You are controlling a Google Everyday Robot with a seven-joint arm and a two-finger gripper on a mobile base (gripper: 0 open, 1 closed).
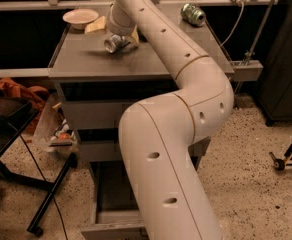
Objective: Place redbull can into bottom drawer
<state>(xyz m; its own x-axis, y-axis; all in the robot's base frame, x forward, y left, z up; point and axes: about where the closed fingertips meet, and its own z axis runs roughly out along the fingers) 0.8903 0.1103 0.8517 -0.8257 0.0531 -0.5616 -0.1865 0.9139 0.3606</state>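
Silver redbull can (113, 44) lies on its side on the grey cabinet top (86, 61), just right of the bowl (80, 17). Gripper (120, 38) sits right at the can's top end, wrist over it, so I can't tell if it's gripping. Bottom drawer (111, 229) stands pulled open, well below.

Your arm (186, 109) rises from the near middle, bends right, then stretches far and left, with your gripper (119, 40) low at its end.
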